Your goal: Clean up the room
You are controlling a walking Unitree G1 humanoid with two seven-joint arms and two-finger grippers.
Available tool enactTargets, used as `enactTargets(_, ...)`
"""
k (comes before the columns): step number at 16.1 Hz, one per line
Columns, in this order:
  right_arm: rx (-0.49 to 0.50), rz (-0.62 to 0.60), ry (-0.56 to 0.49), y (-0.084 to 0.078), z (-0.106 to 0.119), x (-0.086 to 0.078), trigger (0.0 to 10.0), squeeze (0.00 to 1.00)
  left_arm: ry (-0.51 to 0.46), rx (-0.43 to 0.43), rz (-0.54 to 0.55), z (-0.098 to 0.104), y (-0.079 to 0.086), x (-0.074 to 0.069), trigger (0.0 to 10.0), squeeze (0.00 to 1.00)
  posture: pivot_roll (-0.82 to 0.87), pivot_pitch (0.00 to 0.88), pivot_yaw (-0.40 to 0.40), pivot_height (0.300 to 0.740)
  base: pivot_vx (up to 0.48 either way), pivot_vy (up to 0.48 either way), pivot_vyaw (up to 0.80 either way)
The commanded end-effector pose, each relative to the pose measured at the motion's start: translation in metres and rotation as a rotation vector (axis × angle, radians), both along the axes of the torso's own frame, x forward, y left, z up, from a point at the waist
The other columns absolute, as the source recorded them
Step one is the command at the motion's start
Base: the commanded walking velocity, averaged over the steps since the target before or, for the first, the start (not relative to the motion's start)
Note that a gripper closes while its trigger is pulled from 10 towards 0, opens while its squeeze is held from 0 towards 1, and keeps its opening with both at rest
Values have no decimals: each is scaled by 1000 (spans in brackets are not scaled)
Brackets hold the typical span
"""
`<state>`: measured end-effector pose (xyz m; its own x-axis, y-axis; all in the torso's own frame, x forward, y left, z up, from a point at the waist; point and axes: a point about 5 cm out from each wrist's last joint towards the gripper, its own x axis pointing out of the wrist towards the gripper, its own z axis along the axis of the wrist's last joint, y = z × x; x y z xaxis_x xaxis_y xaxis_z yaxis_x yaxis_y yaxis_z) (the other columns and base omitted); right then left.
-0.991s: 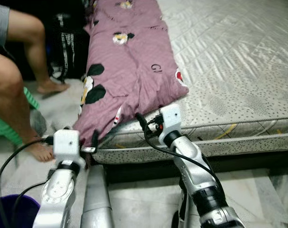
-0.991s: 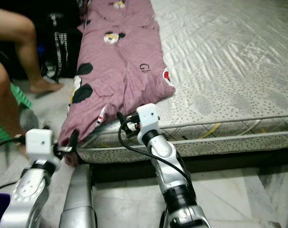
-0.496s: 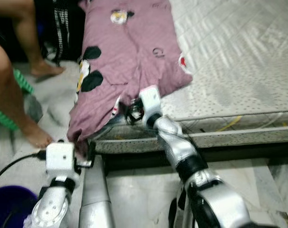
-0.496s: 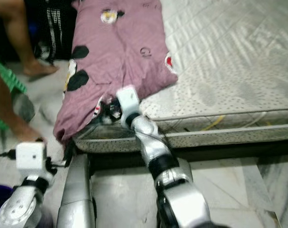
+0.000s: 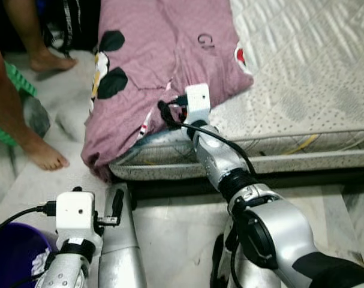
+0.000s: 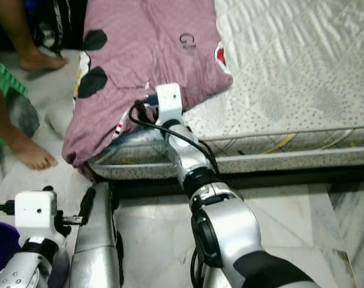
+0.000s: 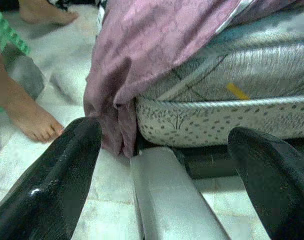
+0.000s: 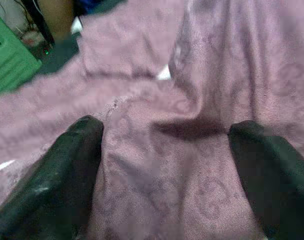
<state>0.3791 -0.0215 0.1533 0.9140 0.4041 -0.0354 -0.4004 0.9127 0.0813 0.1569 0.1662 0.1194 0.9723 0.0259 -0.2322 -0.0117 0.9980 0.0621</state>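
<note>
Two grippers, but only one is in reach: the right gripper [image 8: 162, 150] is pressed down onto the mauve printed blanket [image 5: 170, 54] with its fingers [image 8: 51, 175] spread and a ridge of cloth rising between them. That blanket lies on the left side of the mattress [image 5: 301, 72], its long axis running from near to far, its near-left corner drooping over the mattress edge toward the floor. The left gripper [image 7: 162, 165], fingers also spread, hangs low by the robot's leg, just short of that drooping corner [image 7: 109, 125].

light: soft, even, indoor | shadows: dark under bed | blur: right wrist view soft
</note>
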Motion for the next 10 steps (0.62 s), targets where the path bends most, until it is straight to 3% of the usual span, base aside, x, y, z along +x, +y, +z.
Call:
enactTargets(1, 5, 38, 48, 16, -8, -7, 0, 0, 17, 12, 12, 0, 2, -3, 10000, 0, 336, 347, -4, 490, 0, 0, 0)
enactTargets(6, 10, -4, 134, 0, -30, -11, 0, 0, 32, 13, 12, -4, 2, 5, 10000, 0, 316, 327, -3, 490, 0, 0, 0)
enactTargets(10, 59, -93, 207, -45, -56, -16, 0, 0, 17, 17, 5, -6, 2, 17, 10000, 0, 291, 288, -2, 490, 0, 0, 0)
